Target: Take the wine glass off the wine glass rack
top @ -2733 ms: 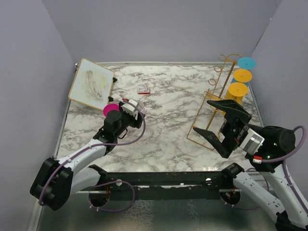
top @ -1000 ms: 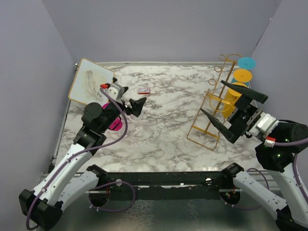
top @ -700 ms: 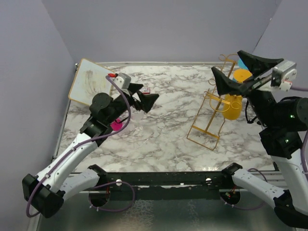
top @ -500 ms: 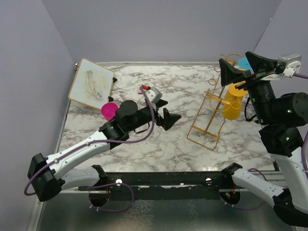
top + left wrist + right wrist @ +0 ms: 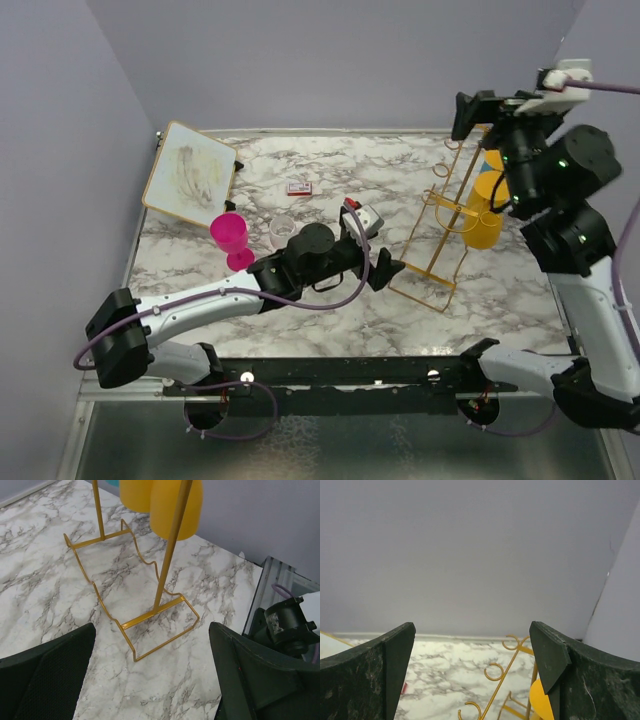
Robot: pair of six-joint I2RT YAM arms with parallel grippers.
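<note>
The gold wire wine glass rack [image 5: 443, 222] stands at the right of the marble table. Yellow wine glasses [image 5: 485, 226] hang upside down on its right side. My left gripper [image 5: 380, 265] reaches across well above the table and stands open just short of the rack's foot [image 5: 150, 616], with the yellow bowls [image 5: 172, 505] hanging above that foot. It holds nothing [image 5: 152, 627]. My right gripper [image 5: 472, 112] is raised above the rack's top, open and empty [image 5: 472, 625]. Below it are the curled hooks [image 5: 494, 671] and a yellow wine glass [image 5: 540, 700].
A pink wine glass [image 5: 230, 238] stands upright on the table at the left, with a clear glass [image 5: 283, 233] beside it. A framed white board [image 5: 188, 180] leans at the back left. A small red box [image 5: 299, 188] lies mid-back. Grey walls close in on three sides.
My left arm has swung right across the table, from beside the pink glass to the rack's foot. My right arm has risen from beside the rack to above its top. Both grippers stayed open.
</note>
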